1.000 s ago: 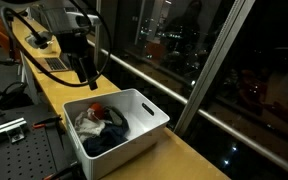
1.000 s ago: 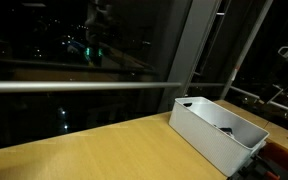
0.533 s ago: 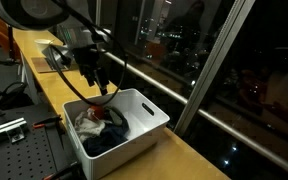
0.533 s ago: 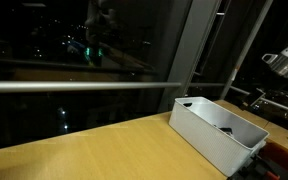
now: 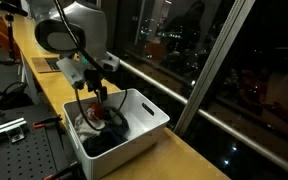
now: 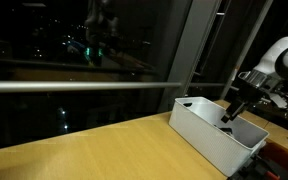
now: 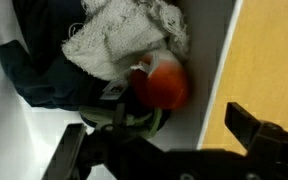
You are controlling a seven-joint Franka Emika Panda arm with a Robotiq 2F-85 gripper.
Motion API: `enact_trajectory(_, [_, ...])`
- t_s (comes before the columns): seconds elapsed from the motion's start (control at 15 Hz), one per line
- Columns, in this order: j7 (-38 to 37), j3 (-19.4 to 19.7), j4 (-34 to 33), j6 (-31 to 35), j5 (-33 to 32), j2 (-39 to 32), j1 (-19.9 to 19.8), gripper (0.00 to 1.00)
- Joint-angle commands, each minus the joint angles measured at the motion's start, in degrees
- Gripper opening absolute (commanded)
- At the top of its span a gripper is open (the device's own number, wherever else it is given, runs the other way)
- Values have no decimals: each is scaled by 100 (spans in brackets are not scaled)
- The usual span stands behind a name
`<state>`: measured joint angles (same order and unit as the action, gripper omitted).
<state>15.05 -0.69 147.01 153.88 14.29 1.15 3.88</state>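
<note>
An orange-red item (image 7: 162,85) lies in a white bin (image 5: 136,146) on the desk (image 5: 189,158), beside a white towel (image 7: 119,35) and a dark garment (image 7: 39,70). The end effector (image 7: 154,135), jaws spread wide, now hangs just above it, having dropped from over the bin's rim over the last second or so.

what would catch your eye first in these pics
The white bin on the wooden table, with the claw hanging open over one end of it. In the wrist view a red-orange thing sits by the bin wall, beside a pale towel and a dark cloth. Behind the table is a big night window.
</note>
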Motion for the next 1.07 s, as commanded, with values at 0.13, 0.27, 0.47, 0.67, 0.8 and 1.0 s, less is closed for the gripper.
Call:
enact_trajectory(0.13, [194, 19, -354, -159, 30, -542, -250, 100])
enact_trajectory(0.27, [277, -36, -484, -165, 71, -769, -318, 100])
enact_trajectory(0.47, [287, -127, -765, -227, 55, -1089, -361, 100])
enact_trajectory(0.67, [351, -224, -1096, -239, 81, -1430, -442, 100])
enact_trajectory(0.8, [454, -283, -1363, -335, 102, -1697, -544, 100])
enact_trajectory(1.0, [544, -344, -1695, -544, 45, -2098, -705, 100])
